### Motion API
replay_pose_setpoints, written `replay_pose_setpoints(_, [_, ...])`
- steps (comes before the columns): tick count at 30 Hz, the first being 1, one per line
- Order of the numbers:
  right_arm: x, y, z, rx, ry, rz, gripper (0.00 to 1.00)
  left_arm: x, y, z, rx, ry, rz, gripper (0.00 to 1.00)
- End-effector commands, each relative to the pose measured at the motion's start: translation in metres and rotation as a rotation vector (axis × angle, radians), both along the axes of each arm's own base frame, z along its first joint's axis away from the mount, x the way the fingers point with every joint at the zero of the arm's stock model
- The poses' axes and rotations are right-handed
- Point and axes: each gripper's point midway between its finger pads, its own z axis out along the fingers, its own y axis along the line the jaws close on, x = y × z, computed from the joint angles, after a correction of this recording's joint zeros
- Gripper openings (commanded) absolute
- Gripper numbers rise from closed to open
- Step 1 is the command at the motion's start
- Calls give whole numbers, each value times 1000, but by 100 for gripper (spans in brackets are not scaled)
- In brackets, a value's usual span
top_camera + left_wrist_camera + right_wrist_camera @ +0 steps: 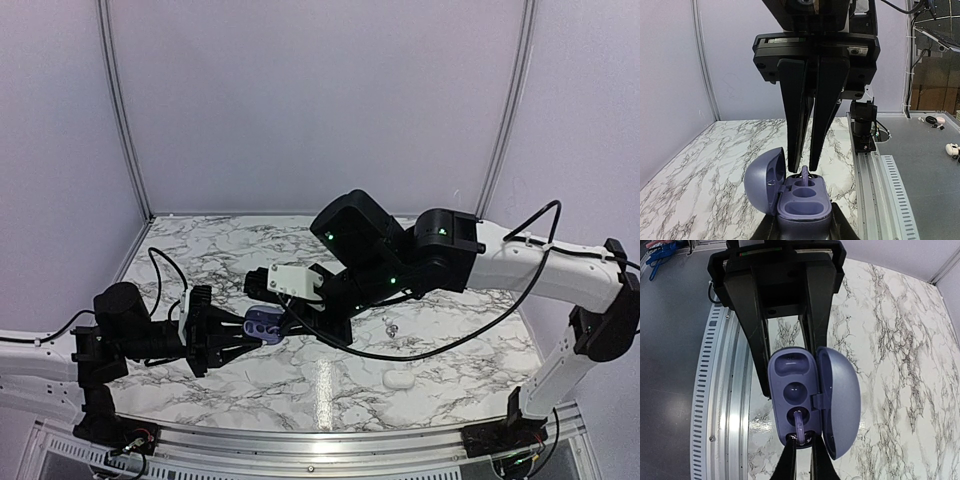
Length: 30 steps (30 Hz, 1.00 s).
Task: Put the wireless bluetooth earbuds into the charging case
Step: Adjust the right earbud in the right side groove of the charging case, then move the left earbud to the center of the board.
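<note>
A purple charging case (265,324) is open, its lid (840,400) hinged aside. My left gripper (245,330) is shut on the case body (804,202) and holds it above the table; its fingers (757,340) run along both sides of the case. My right gripper (802,167) points down at the case and is shut on a purple earbud (805,176). The earbud's stem (799,426) reaches into the end slot of the case nearest my right gripper (802,442). The other two recesses are empty.
A tiny dark grey bud (391,327) lies on the marble table in front of the right arm. A white pebble-shaped case (398,379) lies near the front edge. A metal rail (330,435) runs along the front. Small items (952,149) sit on the grey bench beside the table.
</note>
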Motion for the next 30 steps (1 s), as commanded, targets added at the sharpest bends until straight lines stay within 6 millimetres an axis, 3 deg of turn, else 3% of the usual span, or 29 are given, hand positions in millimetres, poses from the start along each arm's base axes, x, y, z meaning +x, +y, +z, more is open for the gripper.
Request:
replay_pose_setpoints(1, [-3, 6, 19, 44, -7, 6, 5, 1, 0, 18, -52, -38, 2, 0])
replay_pose_setpoints(5, [-7, 5, 33, 84, -2, 22, 6, 4, -1, 16, -47, -31, 13, 0])
replay_pose_setpoints(9, [-5, -4, 59, 171, -2, 9, 8, 7, -3, 13, -39, -12, 20, 0])
replay_pose_setpoints(14, [34, -34, 80, 296, 57, -103, 15, 11, -1, 11, -39, 3, 32, 0])
replay_pose_setpoints(16, [57, -51, 76, 313, 70, -191, 22, 12, 0, 11, -40, 10, 39, 0])
replay_pose_setpoints(19, [105, -84, 45, 261, 117, -397, 26, 13, 0, 10, -40, 12, 40, 0])
replay_pose_setpoints(23, [160, -141, -18, 104, 155, -729, 26, 14, 1, 10, -41, 13, 47, 0])
replay_pose_setpoints(25, [172, -169, -49, 66, 229, -864, 24, 14, 0, 9, -40, 12, 45, 0])
replay_pose_setpoints(30, [174, -205, -108, 48, 324, -986, 22, 14, 1, 7, -38, 15, 49, 0])
